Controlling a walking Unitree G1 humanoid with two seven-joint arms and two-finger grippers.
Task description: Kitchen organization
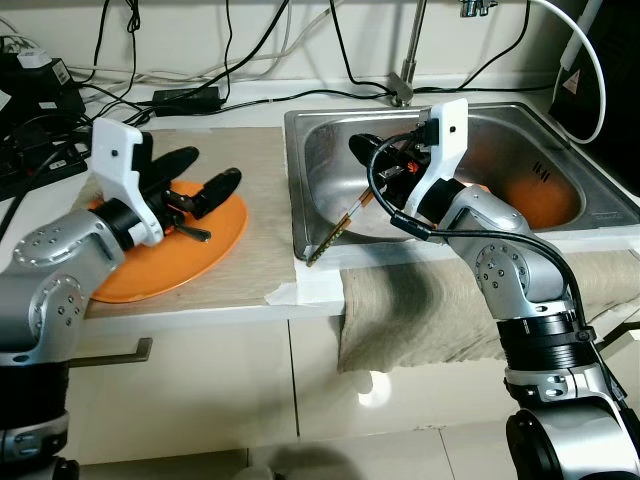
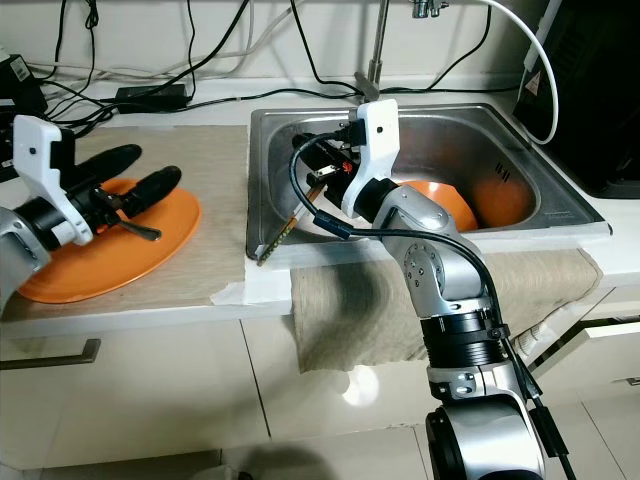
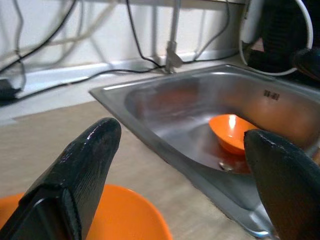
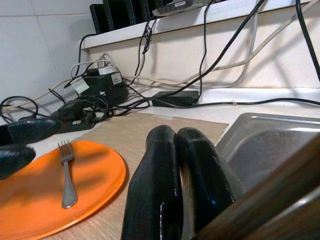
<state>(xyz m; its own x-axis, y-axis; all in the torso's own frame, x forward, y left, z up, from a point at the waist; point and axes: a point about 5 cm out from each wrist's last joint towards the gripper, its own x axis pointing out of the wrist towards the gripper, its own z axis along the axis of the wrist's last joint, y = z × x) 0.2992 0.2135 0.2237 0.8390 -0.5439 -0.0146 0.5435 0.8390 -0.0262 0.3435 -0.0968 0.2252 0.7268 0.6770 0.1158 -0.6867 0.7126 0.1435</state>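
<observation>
Kitchen worktop [image 1: 230,290] in pale finish, fitted with a steel sink [image 1: 320,150] on the robot's right and a beige mat [image 1: 250,230] on its left. White cabinet fronts below; a cloth [image 1: 400,320] hangs over the front edge beneath the sink.

Containers, nearest first. An orange plate [image 1: 200,255] sits on the mat near the front of the worktop. A fork [image 4: 66,172] lies on it, tines pointing away from the sink side. In the sink, an orange bowl [image 3: 231,132] rests on the basin floor toward the robot's right; its contents cannot be made out. A long wooden utensil [image 1: 335,235] leans over the sink's near left rim, its lower end projecting onto the worktop edge.

Left gripper [image 1: 195,180]: arm bent, wrist held above the plate, jaws spread wide, holding nothing, pointing toward the sink.

Right gripper [image 1: 365,150]: forearm raised over the sink's front edge, elbow low in front of the cabinet, jaws pressed together with fingers [image 4: 195,175] touching along their length. The wooden utensil runs just beside them; whether it is gripped cannot be told.

Behind, a tap [image 1: 408,60] rises at the sink's rear, and black cables [image 1: 180,90] with power adapters run along the wall.
</observation>
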